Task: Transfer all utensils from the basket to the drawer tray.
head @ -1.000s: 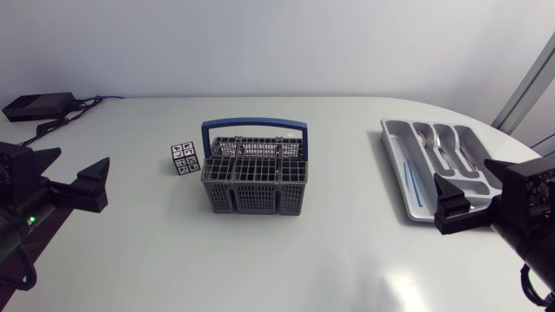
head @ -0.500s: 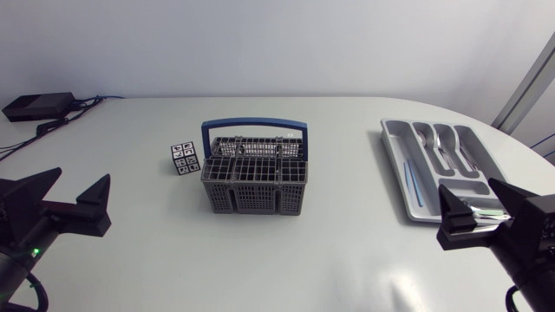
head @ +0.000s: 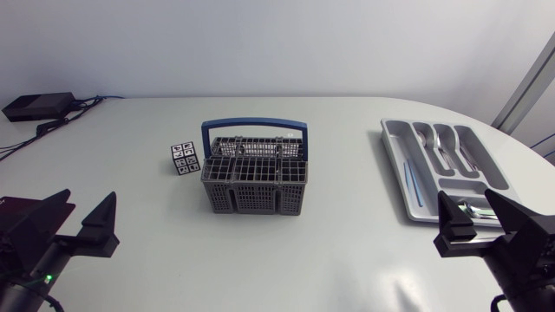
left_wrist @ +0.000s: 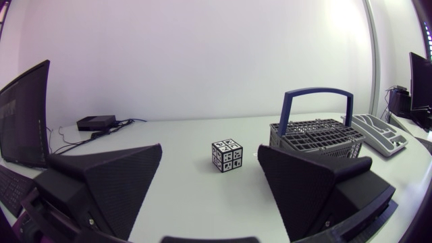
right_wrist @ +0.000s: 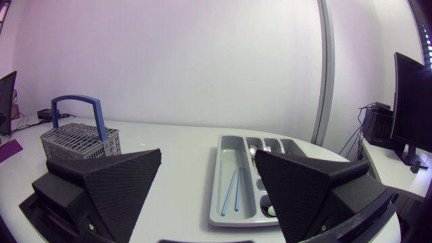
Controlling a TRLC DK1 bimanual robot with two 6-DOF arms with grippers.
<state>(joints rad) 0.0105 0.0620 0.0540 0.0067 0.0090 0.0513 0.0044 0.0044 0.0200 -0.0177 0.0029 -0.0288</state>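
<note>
The grey lattice basket with blue handle (head: 254,178) sits well ahead of the left gripper (head: 89,198), and the grey moulded drawer tray (head: 395,154) lies just ahead of the right gripper (head: 466,198). Both have drawn back, fingers apart and empty. Metal cutlery (head: 440,143) lies in the tray, so the transfer looks finished.

Grey basket (head: 251,198) stands mid-table; tray (head: 392,149) holds utensils (head: 440,143).

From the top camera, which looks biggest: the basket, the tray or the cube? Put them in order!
Biggest: tray and basket, which look about alike, too close to rank.
Smallest: cube, by far.
</note>
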